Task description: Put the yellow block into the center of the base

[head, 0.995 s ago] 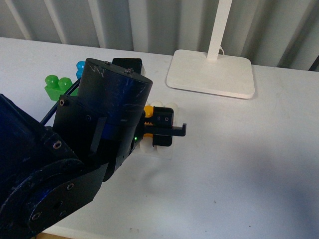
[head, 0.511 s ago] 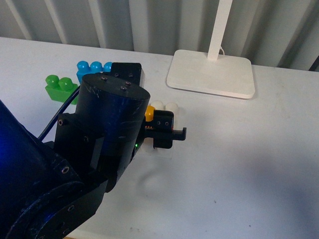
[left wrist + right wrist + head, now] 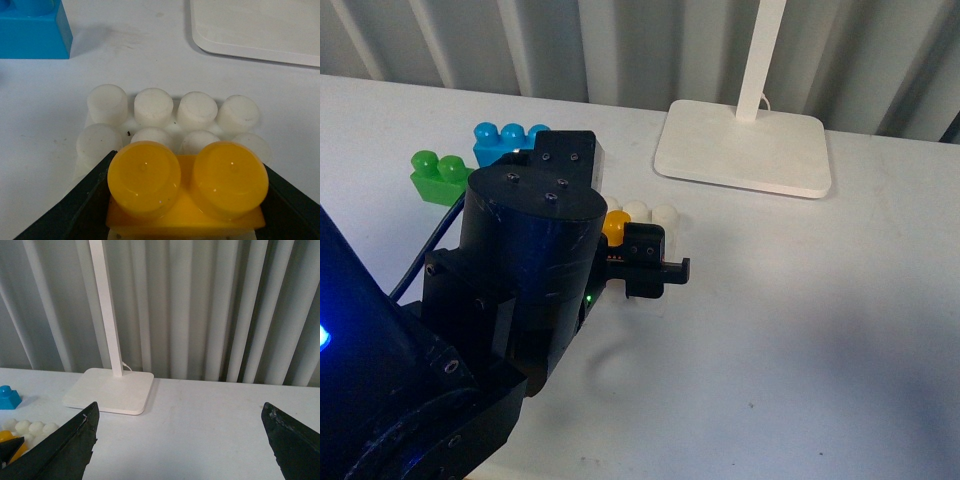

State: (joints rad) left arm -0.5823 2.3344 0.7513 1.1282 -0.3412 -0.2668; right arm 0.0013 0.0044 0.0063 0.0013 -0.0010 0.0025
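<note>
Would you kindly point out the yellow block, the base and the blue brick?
yellow block (image 3: 185, 187): left wrist view, between its studs.
base (image 3: 154, 106): left wrist view, a far-row stud.
blue brick (image 3: 502, 141): front view, middle stud.

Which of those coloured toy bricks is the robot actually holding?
The yellow block, clamped in the left gripper over the white studded base. The green brick and blue brick lie loose on the table, untouched.

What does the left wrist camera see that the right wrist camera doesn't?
Only the left wrist view shows the small yellow plastic block up close, with two round studs, held between the left gripper jaws over the white studded base plate. Only the right wrist view shows the grey curtain, the lamp's white pole and the open right gripper. Both show the white table, blue brick and lamp foot.
</note>
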